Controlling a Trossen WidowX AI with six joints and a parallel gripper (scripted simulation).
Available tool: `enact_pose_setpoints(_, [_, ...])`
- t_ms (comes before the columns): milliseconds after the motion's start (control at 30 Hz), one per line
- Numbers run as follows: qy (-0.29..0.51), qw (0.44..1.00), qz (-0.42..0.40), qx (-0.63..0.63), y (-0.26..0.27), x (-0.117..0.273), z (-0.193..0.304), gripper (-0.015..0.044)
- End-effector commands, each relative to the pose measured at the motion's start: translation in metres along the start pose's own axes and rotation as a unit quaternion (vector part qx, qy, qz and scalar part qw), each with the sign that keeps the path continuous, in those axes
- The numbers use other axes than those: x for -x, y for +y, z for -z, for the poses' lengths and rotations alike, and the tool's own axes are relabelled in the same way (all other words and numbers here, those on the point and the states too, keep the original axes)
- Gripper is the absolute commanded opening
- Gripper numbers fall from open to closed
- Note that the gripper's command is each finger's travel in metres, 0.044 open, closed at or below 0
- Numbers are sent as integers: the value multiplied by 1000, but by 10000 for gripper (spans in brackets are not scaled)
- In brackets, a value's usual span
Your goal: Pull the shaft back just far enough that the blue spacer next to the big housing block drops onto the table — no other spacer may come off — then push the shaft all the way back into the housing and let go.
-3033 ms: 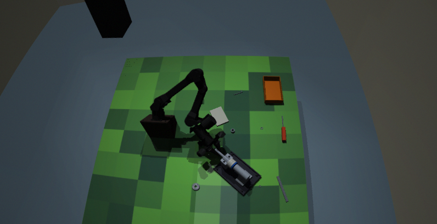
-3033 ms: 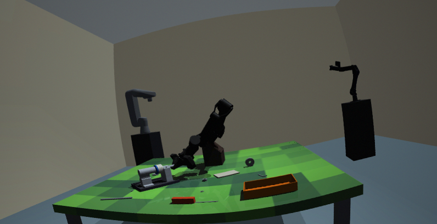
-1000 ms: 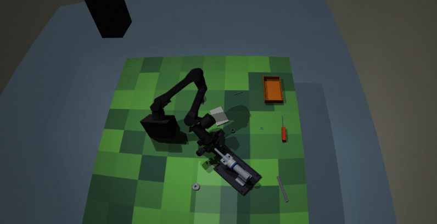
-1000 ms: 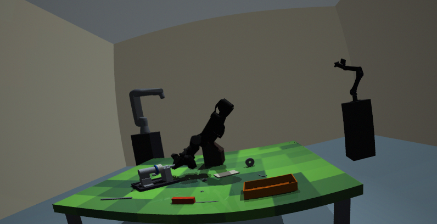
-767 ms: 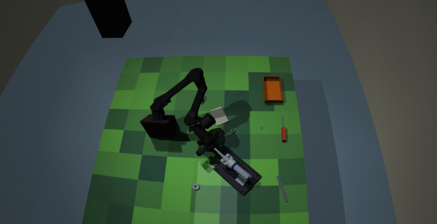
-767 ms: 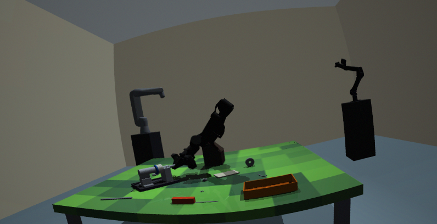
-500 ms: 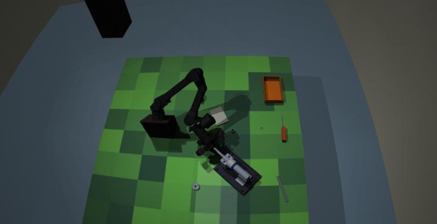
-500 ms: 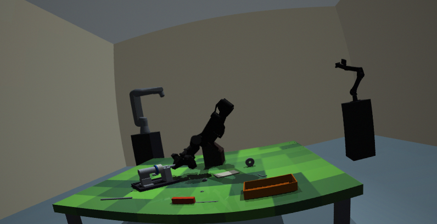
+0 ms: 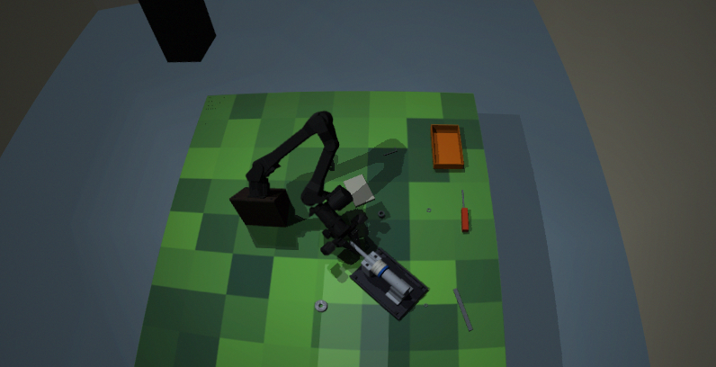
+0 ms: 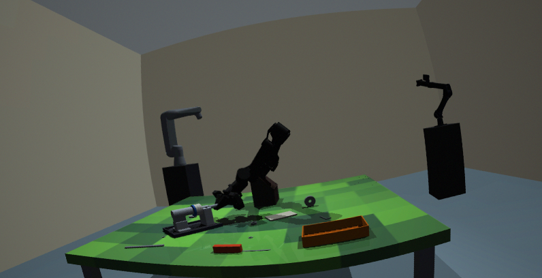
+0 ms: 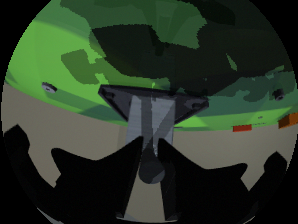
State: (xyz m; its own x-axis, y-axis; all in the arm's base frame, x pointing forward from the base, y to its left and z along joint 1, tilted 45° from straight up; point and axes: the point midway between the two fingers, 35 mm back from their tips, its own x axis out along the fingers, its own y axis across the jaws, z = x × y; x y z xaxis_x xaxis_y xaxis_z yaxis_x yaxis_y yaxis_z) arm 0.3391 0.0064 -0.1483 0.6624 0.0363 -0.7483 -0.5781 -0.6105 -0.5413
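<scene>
The shaft (image 9: 357, 248) (image 10: 214, 206) sticks out of the grey end post (image 10: 207, 216) of the fixture. My gripper (image 9: 352, 242) (image 10: 217, 205) (image 11: 150, 141) is shut on the shaft's outer end; the dark round end (image 11: 151, 172) shows between the fingers in the wrist view. The blue spacer (image 9: 383, 270) (image 10: 195, 210) is still up on the shaft line, beside the big grey housing (image 9: 396, 281) (image 10: 182, 212). Cream spacers (image 9: 379, 266) (image 10: 198, 210) sit between it and the post. Any gap at the housing is too small to tell. The wrist view hides the spacers behind the post.
The fixture stands on a dark base plate (image 9: 362, 282) (image 10: 172, 233). A pale flat block (image 9: 364, 194) (image 10: 280, 216) and a small nut (image 9: 380, 214) lie near the arm. An orange tray (image 10: 333, 236), a red screwdriver (image 9: 464, 219) (image 10: 227, 249), a grey bar (image 9: 462, 309) and a ring (image 9: 316, 306) lie farther off.
</scene>
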Motion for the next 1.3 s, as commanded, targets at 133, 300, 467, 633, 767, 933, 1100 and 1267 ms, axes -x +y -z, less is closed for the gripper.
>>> enact_pose_setpoints(133, [-1,1000,1,-2,-1,1,-1,0])
enact_pose_setpoints(300, [-1,1000,1,-2,-1,1,-1,0])
enact_pose_setpoints(467, [-1,1000,1,-2,-1,2,-1,0])
enact_pose_setpoints(633, [-1,1000,1,-2,-1,2,-1,0])
enact_pose_setpoints(767, [-1,1000,1,-2,-1,2,-1,0])
enact_pose_setpoints(933, [-1,1000,1,-2,-1,3,-2,0])
enact_pose_setpoints(1100, [-1,1000,1,-2,-1,3,-2,0])
enact_pose_setpoints(1267, [-1,1000,1,-2,-1,4,-2,0])
